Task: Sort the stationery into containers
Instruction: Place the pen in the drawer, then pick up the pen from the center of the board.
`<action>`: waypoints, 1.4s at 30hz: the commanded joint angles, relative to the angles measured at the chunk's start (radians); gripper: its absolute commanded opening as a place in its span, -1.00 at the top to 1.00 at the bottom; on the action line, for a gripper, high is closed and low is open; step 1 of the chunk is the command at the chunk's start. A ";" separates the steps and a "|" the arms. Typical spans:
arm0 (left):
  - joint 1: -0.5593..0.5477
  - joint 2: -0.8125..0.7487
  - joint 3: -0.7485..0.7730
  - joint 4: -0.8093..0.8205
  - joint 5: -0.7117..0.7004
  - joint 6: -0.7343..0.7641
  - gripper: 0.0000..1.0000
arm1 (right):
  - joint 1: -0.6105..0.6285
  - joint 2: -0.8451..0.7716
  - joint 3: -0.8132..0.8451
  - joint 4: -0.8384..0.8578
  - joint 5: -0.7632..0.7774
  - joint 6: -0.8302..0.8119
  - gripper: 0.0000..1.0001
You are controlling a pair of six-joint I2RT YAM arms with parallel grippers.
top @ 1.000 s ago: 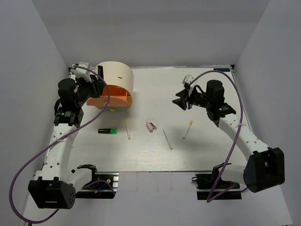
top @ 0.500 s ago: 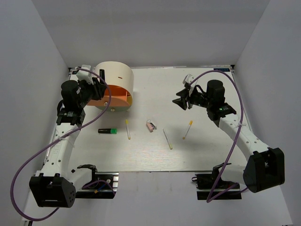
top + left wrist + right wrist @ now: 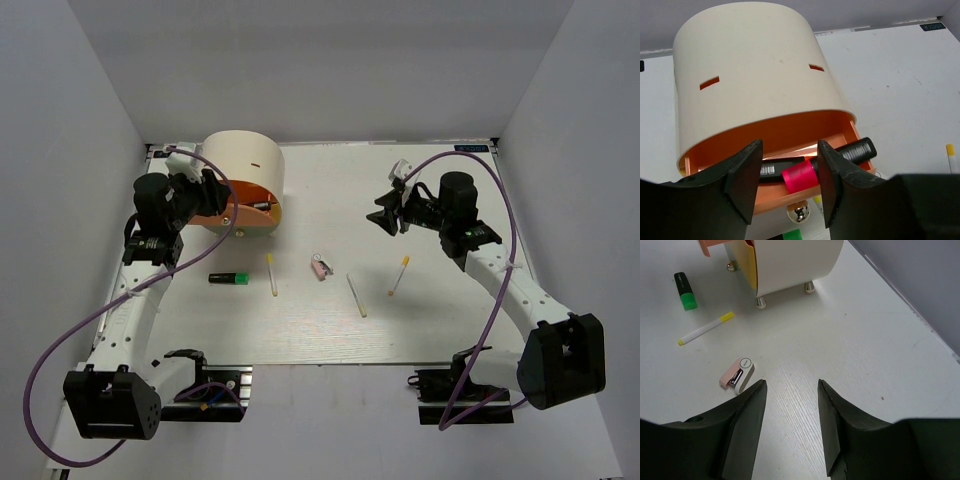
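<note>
Top external: tabletop point(image 3: 430, 320) carries the cream organiser point(image 3: 245, 160) at 11 o'clock, orange drawer point(image 3: 250, 210) pulled out toward 6.

Left hand point(image 3: 215, 190) sits at the drawer's 9 o'clock side, fingers apart, clamped on nothing. Left wrist view: pink-ended highlighter point(image 3: 800, 177) and a black highlighter point(image 3: 855, 150) lie inside the orange drawer.

Right hand point(image 3: 385, 215) hangs at 2 o'clock, fingers apart, empty.

Loose stationery on the tabletop:
- green-ended highlighter point(image 3: 229, 278) at 8 o'clock
- three pale-yellow sticks: one point(image 3: 272, 275) just at 3 of that highlighter, one point(image 3: 357, 296) near centre, one point(image 3: 399, 276) at 3 of centre
- pinkish mini stapler between the first two sticks, touching neither
</note>
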 commanded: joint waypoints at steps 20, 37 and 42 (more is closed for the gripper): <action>-0.002 -0.373 -0.001 -0.444 -0.039 -0.600 0.64 | 0.000 0.000 0.016 -0.031 -0.093 -0.067 0.79; 0.007 -0.510 -0.448 -0.587 -0.214 -1.367 -0.60 | 0.059 0.057 0.038 -0.209 -0.191 -0.262 0.31; 0.007 -0.335 -0.436 -0.648 -0.204 -1.490 -0.60 | 0.059 0.028 0.016 -0.204 -0.164 -0.265 0.29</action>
